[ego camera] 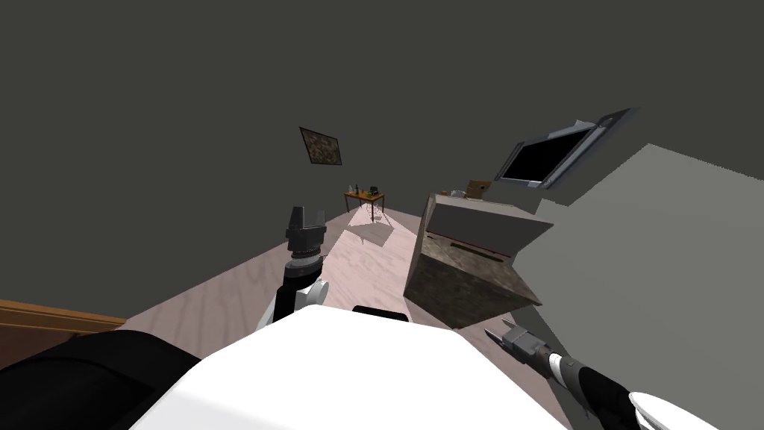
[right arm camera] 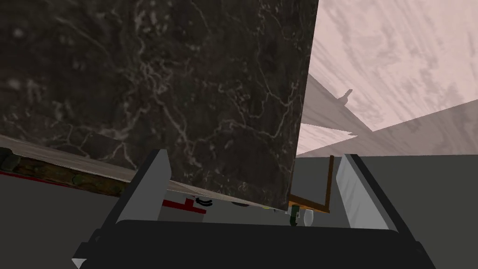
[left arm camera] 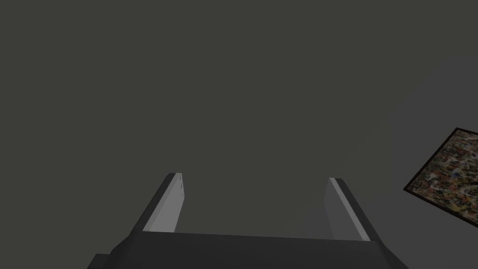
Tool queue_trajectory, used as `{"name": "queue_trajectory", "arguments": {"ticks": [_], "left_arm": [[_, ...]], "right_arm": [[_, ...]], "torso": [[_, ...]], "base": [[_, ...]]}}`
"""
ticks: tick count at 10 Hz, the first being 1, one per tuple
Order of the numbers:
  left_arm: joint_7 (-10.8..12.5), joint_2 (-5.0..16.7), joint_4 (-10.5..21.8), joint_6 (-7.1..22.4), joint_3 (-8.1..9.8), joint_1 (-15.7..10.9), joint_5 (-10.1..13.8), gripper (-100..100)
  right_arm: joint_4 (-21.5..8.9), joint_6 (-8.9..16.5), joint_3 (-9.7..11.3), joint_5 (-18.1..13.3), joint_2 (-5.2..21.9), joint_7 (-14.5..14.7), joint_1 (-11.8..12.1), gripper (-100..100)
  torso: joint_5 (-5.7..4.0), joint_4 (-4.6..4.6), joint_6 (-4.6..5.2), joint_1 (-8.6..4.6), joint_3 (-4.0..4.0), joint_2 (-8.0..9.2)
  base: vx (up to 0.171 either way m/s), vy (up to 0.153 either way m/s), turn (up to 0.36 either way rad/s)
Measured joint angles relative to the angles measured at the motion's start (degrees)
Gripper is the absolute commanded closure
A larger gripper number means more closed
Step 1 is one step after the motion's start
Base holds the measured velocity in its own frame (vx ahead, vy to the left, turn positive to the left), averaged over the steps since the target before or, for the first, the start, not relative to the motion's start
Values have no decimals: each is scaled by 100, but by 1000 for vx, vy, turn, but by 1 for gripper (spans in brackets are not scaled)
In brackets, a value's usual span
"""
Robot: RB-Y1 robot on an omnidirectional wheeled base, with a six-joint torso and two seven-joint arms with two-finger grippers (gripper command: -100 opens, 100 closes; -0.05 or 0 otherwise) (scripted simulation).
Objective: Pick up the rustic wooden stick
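Note:
A long, thin, dark brown stick (ego camera: 478, 250) lies along the near edge of the grey top of a dark marble-sided counter (ego camera: 462, 287) at the right of the room. In the right wrist view it is a mottled brown strip (right arm camera: 56, 173) just beyond the marble face (right arm camera: 163, 84). My right gripper (ego camera: 498, 327) (right arm camera: 254, 154) is open and empty, low beside the counter's near corner and short of the stick. My left gripper (ego camera: 307, 215) (left arm camera: 254, 177) is raised in front of me, open and empty, facing a dark wall.
A small orange table (ego camera: 365, 197) with bottles stands at the far wall under a picture frame (ego camera: 321, 146). A dark screen (ego camera: 548, 155) hangs on the wall above the counter. Small items (ego camera: 477, 189) sit at the counter's far end. Pale wooden floor (ego camera: 358, 261) stretches ahead.

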State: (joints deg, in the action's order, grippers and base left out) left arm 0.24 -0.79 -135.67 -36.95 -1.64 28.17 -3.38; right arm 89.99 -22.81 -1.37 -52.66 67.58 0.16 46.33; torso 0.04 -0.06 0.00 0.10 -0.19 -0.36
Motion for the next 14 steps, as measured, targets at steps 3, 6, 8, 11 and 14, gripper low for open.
{"name": "queue_trajectory", "arguments": {"ticks": [3,6,8,11,14], "left_arm": [[0,0,0,0,0,-1,0,0],[0,0,0,0,0,0,0,0],[0,1,0,0,1,0,0,0],[0,1,-1,0,1,1,0,0],[0,2,-1,0,2,2,0,0]], "right_arm": [[-122,82,28,-151,481,-30,11,-100],[-505,52,-4,-382,970,151,39,-100],[-540,117,-17,-488,1286,173,163,-100],[-939,70,40,-673,1677,371,117,-100],[-1141,81,59,-778,1995,515,240,-100]], "torso": [[-2,3,-1,-13,9,15],[-3,-4,0,-12,-10,-16],[-3,-3,-1,-18,-8,-12],[-9,-10,2,-31,-22,-33],[-16,-13,0,-65,-31,-52]], "base": [[97,11,116],[148,15,63],[194,-25,148],[221,-50,106],[255,-142,134]]}}
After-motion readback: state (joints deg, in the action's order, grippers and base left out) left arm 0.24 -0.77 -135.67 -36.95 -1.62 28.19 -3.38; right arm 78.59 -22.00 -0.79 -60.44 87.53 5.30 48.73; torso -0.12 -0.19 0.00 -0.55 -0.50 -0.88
